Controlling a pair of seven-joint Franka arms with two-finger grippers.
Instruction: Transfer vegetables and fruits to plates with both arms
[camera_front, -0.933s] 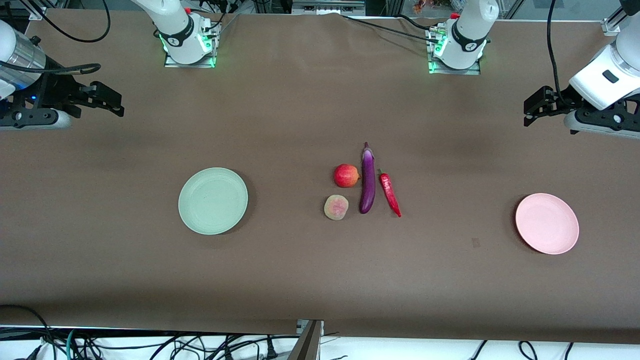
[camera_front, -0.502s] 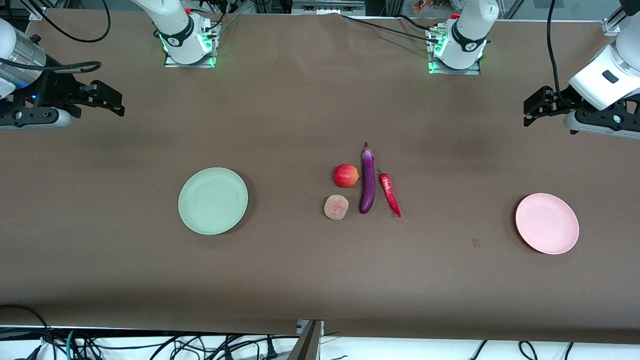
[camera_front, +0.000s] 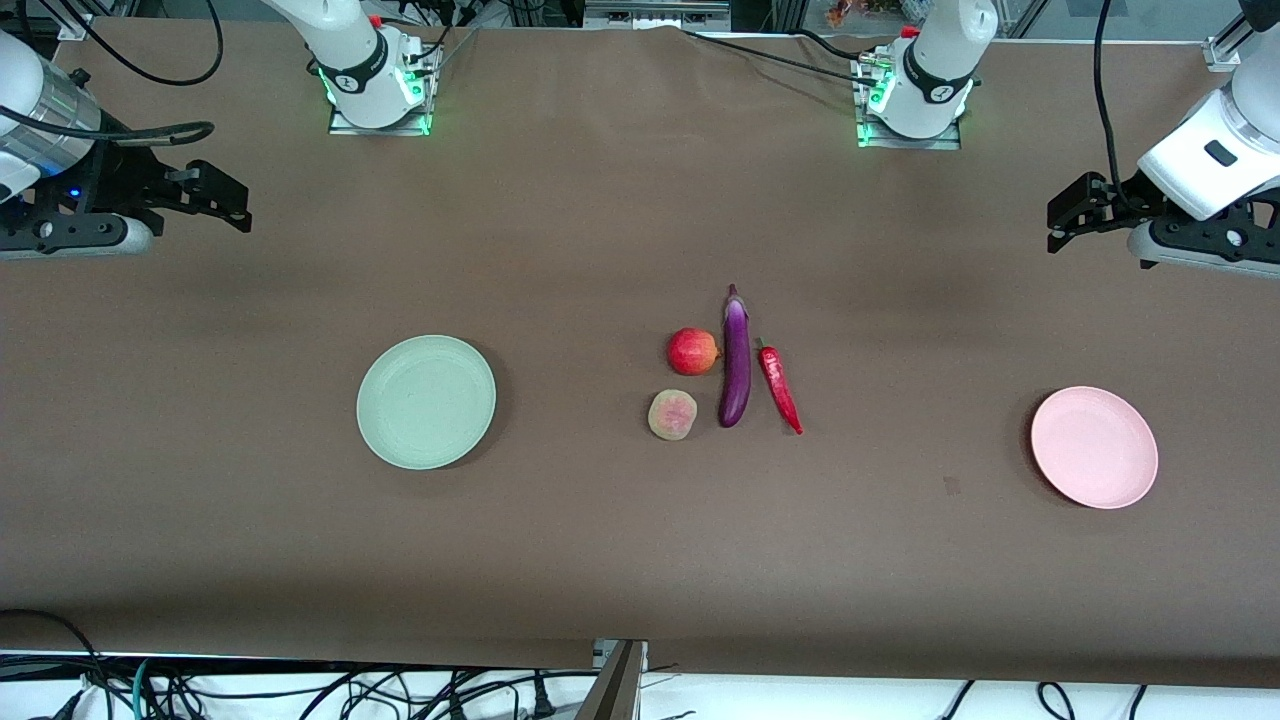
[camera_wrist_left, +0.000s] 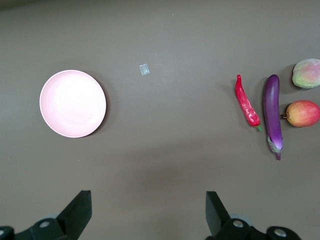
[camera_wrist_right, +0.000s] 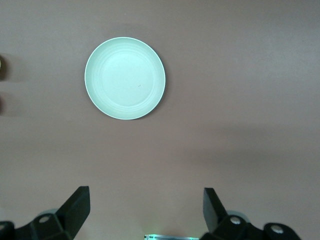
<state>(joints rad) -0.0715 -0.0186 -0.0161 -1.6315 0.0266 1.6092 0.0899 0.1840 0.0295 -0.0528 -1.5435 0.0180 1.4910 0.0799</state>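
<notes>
A purple eggplant (camera_front: 736, 362), a red chili pepper (camera_front: 779, 388), a red round fruit (camera_front: 692, 351) and a yellowish-green fruit with a pink blush lie together mid-table. They also show in the left wrist view: eggplant (camera_wrist_left: 273, 112), chili (camera_wrist_left: 247, 102), red fruit (camera_wrist_left: 302, 113), yellowish-green fruit (camera_wrist_left: 307, 73). The pale green plate (camera_front: 426, 401) (camera_wrist_right: 125, 78) lies toward the right arm's end, the pale pink plate (camera_front: 1094, 447) (camera_wrist_left: 73, 103) toward the left arm's end. My left gripper (camera_front: 1066, 218) (camera_wrist_left: 148, 212) and right gripper (camera_front: 222, 199) (camera_wrist_right: 146, 210) are open, empty, high over the table ends.
Both arm bases (camera_front: 372, 75) (camera_front: 915, 85) stand with green lights at the table's edge farthest from the front camera. A small pale scrap (camera_wrist_left: 144, 69) lies on the brown cloth between the chili and the pink plate. Cables (camera_front: 300, 690) hang below the near edge.
My right gripper has stayed in place. The left arm and all the produce and plates have not moved.
</notes>
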